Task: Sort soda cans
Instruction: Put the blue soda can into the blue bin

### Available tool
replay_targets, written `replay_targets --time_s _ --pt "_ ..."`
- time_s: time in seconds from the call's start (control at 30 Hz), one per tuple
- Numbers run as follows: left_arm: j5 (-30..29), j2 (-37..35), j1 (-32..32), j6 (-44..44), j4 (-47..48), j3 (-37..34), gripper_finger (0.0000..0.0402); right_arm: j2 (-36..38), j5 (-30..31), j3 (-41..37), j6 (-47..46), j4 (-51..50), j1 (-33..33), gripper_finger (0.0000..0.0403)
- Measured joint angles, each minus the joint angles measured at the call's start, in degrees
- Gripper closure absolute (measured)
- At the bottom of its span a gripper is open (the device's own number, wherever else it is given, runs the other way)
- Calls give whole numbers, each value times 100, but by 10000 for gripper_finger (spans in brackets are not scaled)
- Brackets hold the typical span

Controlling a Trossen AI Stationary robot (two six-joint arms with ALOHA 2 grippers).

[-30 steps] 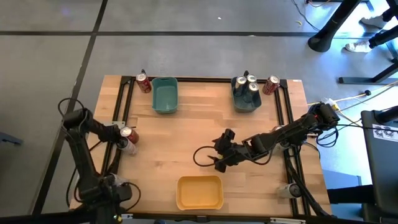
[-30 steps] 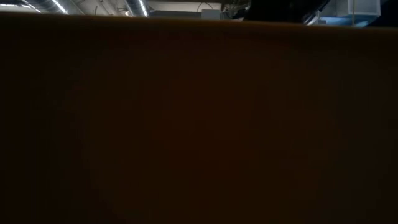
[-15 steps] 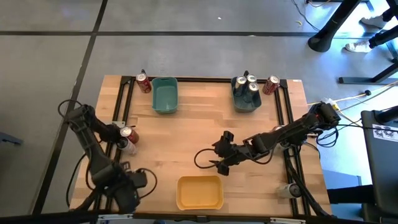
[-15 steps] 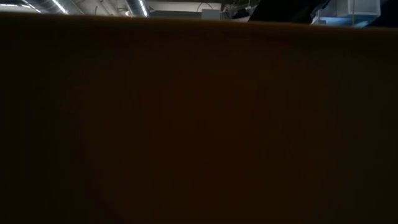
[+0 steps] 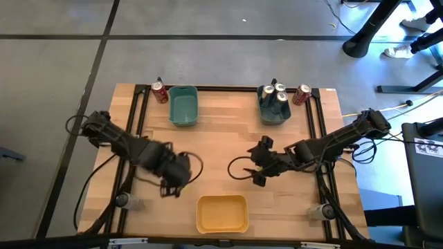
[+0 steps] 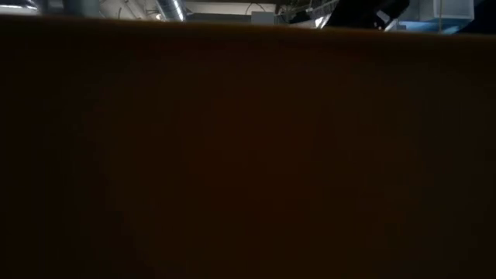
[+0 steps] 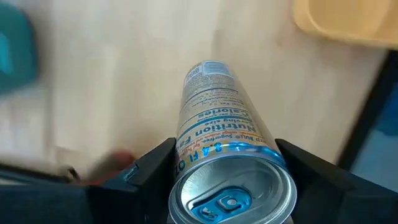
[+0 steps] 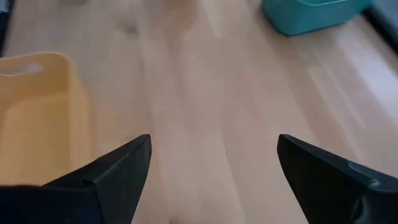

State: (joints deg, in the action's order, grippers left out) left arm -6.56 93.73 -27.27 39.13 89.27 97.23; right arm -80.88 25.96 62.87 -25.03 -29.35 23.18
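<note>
My left gripper (image 5: 173, 180) hangs over the table's left-middle, just left of the yellow bin (image 5: 222, 213), shut on a silver soda can with blue print (image 7: 214, 118). My right gripper (image 5: 257, 171) hovers open over the table's middle with nothing between its fingers (image 8: 211, 162). Several cans stand in the grey bin (image 5: 275, 105) at the far edge. One red can (image 5: 160, 92) stands left of the teal bin (image 5: 183, 105), and another (image 5: 302, 95) stands right of the grey bin. My left gripper pinches the silver can between its two fingers, one on each side of the can's wall just below the top rim (image 7: 184, 158). The fingers come from above and point down. The can hangs upright below them, tab end up, clear of the table.
The yellow bin's wall (image 6: 248, 155) fills the low view and hides the table there. Black rails (image 5: 136, 124) run along the table's left and right sides. Bare wood (image 5: 221, 138) lies between the three bins.
My left gripper has swung from the table's left edge toward the middle and the far side, rising and rolling its wrist, with the silver can carried along upright. My right gripper has drawn back a little toward the table's right edge and risen slightly, still open.
</note>
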Motion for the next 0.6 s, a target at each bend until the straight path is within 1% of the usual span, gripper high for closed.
replay_targets --time_s 0.13,0.27,0.4,0.47,0.53,0.6 --pt "-113 0 579 -683 -161 0 173 2 413 -2 2 -193 -193 56" --pt "-161 0 1053 -1189 -157 0 173 -24 476 -2 180 -158 -632 56" --pt "-204 2 1445 -1778 -132 0 173 -34 187 -2 734 25 -1224 56" --pt "-337 2 1645 -2169 -203 0 173 -39 -21 -6 1069 173 -1507 56" --pt "-461 0 1889 -2586 -440 -32 173 -39 -282 -7 1381 389 -1787 56" --pt "-463 0 2172 -2995 -841 -120 173 -39 -631 -10 1623 551 -2027 56"
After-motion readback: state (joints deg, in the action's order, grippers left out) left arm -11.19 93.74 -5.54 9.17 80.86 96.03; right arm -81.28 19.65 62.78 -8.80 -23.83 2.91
